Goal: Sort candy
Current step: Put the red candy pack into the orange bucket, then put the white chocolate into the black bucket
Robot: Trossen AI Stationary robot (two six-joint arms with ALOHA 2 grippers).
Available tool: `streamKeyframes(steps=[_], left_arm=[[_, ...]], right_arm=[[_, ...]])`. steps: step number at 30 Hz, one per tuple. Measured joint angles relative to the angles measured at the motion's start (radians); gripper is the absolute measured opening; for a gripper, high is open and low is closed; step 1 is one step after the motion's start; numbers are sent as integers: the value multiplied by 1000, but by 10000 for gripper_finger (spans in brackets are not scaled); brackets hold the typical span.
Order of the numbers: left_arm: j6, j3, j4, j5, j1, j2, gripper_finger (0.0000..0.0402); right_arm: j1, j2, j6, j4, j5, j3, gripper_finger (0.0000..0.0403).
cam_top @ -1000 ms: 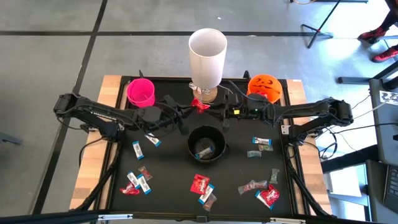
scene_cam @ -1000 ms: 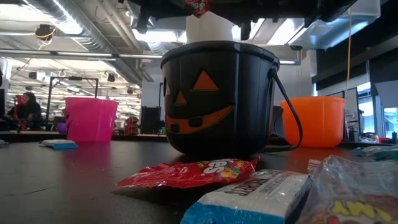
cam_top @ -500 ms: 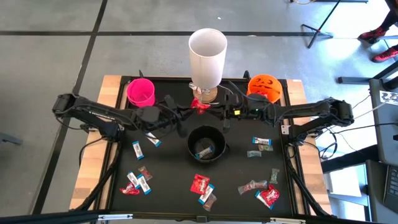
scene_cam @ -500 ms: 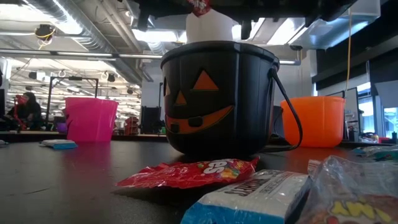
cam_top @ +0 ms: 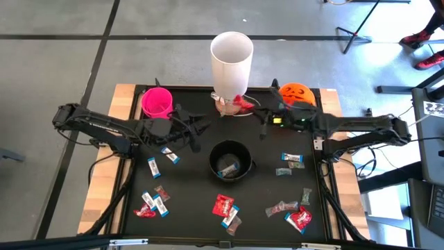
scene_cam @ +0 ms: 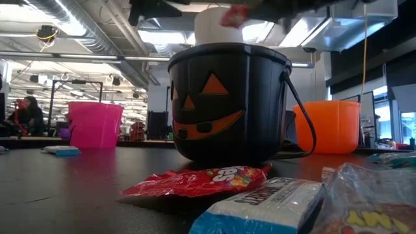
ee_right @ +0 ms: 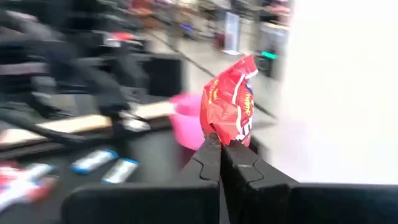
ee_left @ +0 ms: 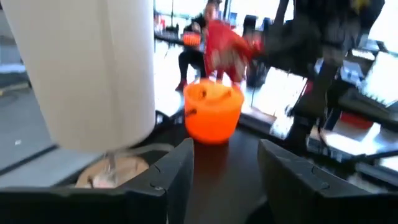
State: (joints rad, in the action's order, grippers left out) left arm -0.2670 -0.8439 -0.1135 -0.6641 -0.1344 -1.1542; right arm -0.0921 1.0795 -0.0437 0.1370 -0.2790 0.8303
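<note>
My right gripper (cam_top: 253, 109) is shut on a red candy packet (cam_top: 241, 103) in the air beside the foot of the tall white lamp (cam_top: 231, 55). The packet also shows in the right wrist view (ee_right: 229, 102), the left wrist view (ee_left: 225, 45) and the low view (scene_cam: 235, 14). My left gripper (cam_top: 197, 129) is open and empty (ee_left: 224, 158), left of the black pumpkin bucket (cam_top: 231, 160). Several wrapped candies (cam_top: 152, 201) lie on the black table. My right gripper pinches the red packet by one end (ee_right: 221, 135) between its two fingers. It comes about level from the table's right side. The packet sticks out past the fingertips, lifted clear of the table, close to the white lamp's lower part.
A pink cup (cam_top: 157, 102) stands at the far left and an orange pumpkin bucket (cam_top: 295, 96) at the far right. The black bucket holds a wrapped candy (cam_top: 227, 169). Loose candies lie near the front edge (cam_top: 225, 207) and at the right (cam_top: 293, 160).
My right gripper has carried the red packet from over the black bucket's far rim toward the table's far right, up beside the white lamp's foot. My left gripper has drawn back toward the table's left, away from the packet.
</note>
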Motion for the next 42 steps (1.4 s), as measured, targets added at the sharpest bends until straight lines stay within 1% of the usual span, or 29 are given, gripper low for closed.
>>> streamKeyframes(steps=[5, 9, 11, 15, 19, 22, 25, 31, 33, 35, 38, 40, 42], left_arm=[[-93, 1, 140, 0, -18, 4, 166], [-167, 1, 196, -2, -20, 1, 166], [-169, 1, 197, -6, -20, 0, 166], [-169, 1, 192, -19, -20, 0, 166], [-169, 1, 192, -26, -20, 0, 166], [-169, 1, 191, -26, -20, 0, 166], [-170, 1, 191, -26, -20, 0, 166], [-170, 1, 191, -22, -20, 0, 166], [-169, 1, 195, -5, -20, 0, 166], [-169, 1, 213, 27, -20, 7, 166], [-181, 1, 267, 79, -20, 33, 166], [-229, 1, 335, 85, -20, 52, 166], [-288, 1, 435, 103, -19, 65, 165]], right_arm=[[0, -166, 0, -320, -312, 0, 0], [-24, -287, -57, -559, -518, 0, 0], [-51, -327, -107, -671, -574, 0, 0], [-129, -380, -215, -835, -611, 0, 1], [-203, -391, -246, -931, -595, 0, 10], [-246, -385, -247, -964, -545, 0, 26], [-282, -375, -247, -965, -493, 0, 47], [-316, -349, -241, -956, -468, 0, 91], [-315, -348, -238, -936, -449, 0, 102], [-313, -350, -200, -892, -392, 0, 109], [-301, -371, -97, -801, -223, 0, 112], [-275, -386, -50, -721, -128, -1, 110], [-242, -399, -24, -657, -59, -1, 107]])
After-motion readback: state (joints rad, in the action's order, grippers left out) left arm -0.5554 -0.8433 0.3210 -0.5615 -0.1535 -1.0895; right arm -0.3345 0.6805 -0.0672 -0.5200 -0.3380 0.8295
